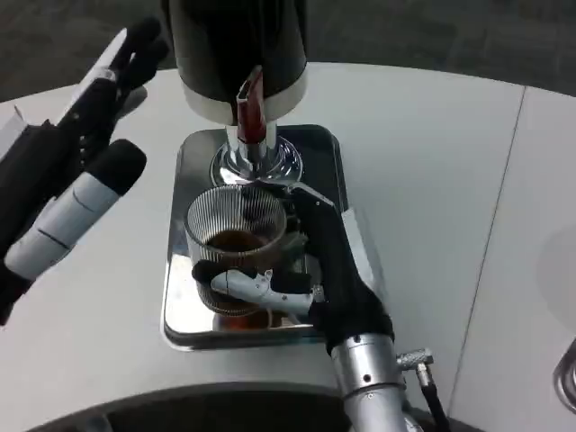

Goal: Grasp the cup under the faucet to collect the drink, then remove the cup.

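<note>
A ribbed clear glass cup (236, 236) with brown drink in its bottom is held above the shiny metal drip tray (184, 306), just in front of the chrome faucet (254, 148) with its red lever. My right hand (310, 270) wraps the cup from the right, with a white-and-black finger across its front and a black finger behind it. My left hand (76, 171) hovers raised at the left, fingers spread and holding nothing, well apart from the cup.
The black and white drink dispenser (238, 49) rises at the top centre behind the tray. White table (432, 180) stretches right, with a seam line running down it. A metal object's edge (567, 378) shows at the far right.
</note>
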Robot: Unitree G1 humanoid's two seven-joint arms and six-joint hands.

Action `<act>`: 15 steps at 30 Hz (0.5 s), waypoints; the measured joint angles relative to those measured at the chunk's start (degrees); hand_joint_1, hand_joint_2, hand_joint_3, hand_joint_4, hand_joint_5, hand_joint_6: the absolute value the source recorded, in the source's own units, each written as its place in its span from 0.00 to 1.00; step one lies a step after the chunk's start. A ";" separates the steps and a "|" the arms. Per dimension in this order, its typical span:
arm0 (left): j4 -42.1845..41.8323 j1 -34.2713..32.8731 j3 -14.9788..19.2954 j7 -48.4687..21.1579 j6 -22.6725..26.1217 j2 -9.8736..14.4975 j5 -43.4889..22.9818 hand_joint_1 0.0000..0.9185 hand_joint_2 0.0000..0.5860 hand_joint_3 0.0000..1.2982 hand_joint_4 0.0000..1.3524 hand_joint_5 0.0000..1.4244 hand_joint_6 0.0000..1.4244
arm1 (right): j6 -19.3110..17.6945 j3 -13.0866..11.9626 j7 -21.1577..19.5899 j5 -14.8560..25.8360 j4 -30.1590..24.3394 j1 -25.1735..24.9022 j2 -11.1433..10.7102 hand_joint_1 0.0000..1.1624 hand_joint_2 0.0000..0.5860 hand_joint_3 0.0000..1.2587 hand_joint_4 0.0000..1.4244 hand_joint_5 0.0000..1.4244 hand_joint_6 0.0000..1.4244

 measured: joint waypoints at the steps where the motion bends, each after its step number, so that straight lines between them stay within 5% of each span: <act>1: -0.02 0.18 0.52 -0.17 -0.31 0.41 -0.08 0.00 0.16 0.00 0.00 0.00 0.00 | 0.17 0.06 0.48 -0.39 -1.00 0.60 -0.18 0.79 0.21 0.62 0.60 0.73 0.66; 15: 0.71 4.92 6.26 -4.23 -7.62 3.88 -0.24 0.00 0.17 0.06 0.00 0.05 0.02 | 4.47 2.15 7.19 -0.42 -16.52 10.40 -3.23 0.79 0.21 0.63 0.60 0.73 0.67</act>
